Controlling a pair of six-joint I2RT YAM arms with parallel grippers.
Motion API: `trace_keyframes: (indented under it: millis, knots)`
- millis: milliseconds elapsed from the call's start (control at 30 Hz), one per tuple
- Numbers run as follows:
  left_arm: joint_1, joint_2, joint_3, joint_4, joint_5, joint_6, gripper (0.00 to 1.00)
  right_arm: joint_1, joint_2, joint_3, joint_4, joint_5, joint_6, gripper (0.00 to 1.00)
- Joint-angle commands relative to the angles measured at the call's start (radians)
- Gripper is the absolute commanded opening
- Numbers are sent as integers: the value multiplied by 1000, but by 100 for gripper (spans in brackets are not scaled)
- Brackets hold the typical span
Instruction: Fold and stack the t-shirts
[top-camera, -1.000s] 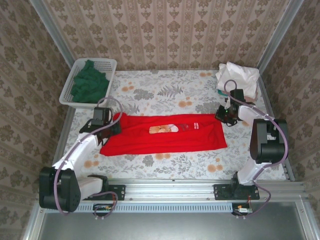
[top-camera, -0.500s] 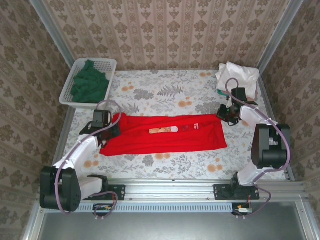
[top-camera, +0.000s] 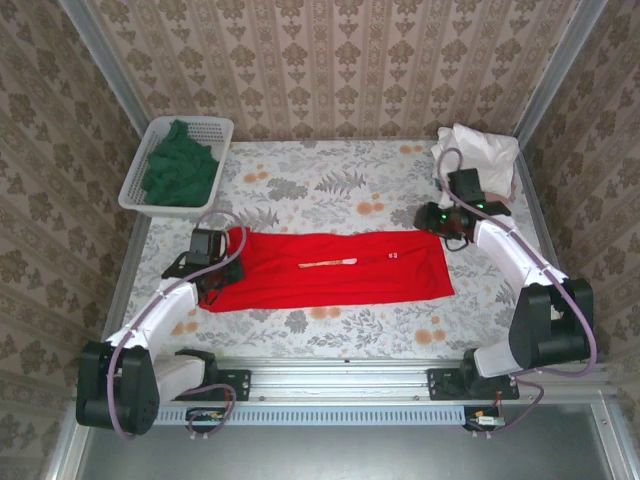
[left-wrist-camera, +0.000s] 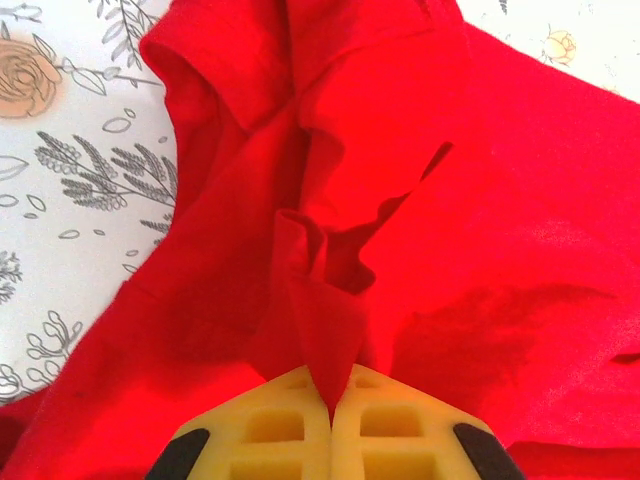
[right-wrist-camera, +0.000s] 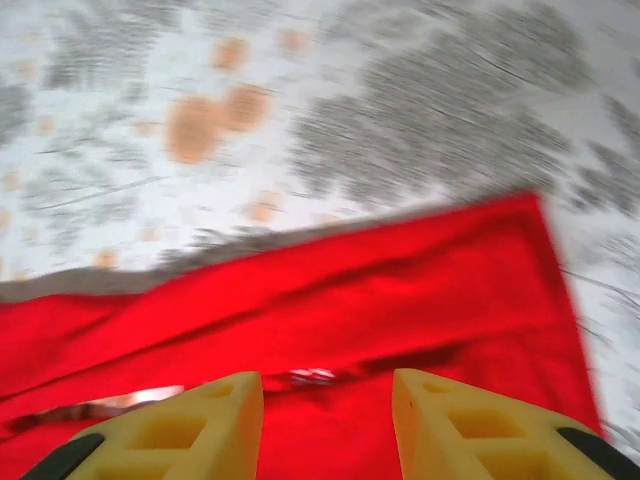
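Note:
A bright red t-shirt (top-camera: 335, 268) lies spread lengthwise across the middle of the table, folded over so only a thin strip of its print shows. My left gripper (top-camera: 215, 262) is at its left end, shut on a pinched fold of the red cloth (left-wrist-camera: 325, 330). My right gripper (top-camera: 440, 222) hovers above the shirt's far right corner with its jaws apart and nothing between them; the red t-shirt (right-wrist-camera: 330, 300) lies below its fingertips (right-wrist-camera: 215, 420). A dark green t-shirt (top-camera: 180, 170) sits in the basket. Folded white t-shirts (top-camera: 478, 152) are piled at the back right.
A white mesh basket (top-camera: 215, 128) stands at the back left corner. The flowered tablecloth (top-camera: 330, 185) shows behind the red shirt and in front of it. Patterned walls close in the back and both sides.
The right gripper has let go of the red shirt's corner and opened, lifting back and left. The shirt's far edge has folded forward, hiding most of the print.

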Motion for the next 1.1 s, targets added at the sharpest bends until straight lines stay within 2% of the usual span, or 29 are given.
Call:
trace_keyframes:
  millis: [0, 133, 233, 333, 600, 700, 1067]
  knots:
    - [-7, -21, -21, -8, -1, -22, 0, 97, 102, 62, 7, 25, 27, 40]
    - [-8, -27, -36, -7, -20, -29, 0, 163, 304, 162, 0, 86, 7, 37]
    - [2, -25, -43, -13, -39, -30, 0, 168, 416, 225, -52, 145, -4, 35]
    - [25, -4, -41, -27, -40, -32, 0, 166, 466, 249, -111, 193, -20, 40]
    - [36, 29, -37, -21, -20, -39, 0, 166, 391, 122, -98, 174, -24, 41]
    - [41, 23, -42, -20, -24, -37, 0, 174, 381, 105, -114, 189, -31, 38]
    - [53, 46, -40, -19, -19, -37, 1, 172, 279, -23, -122, 222, -21, 38]
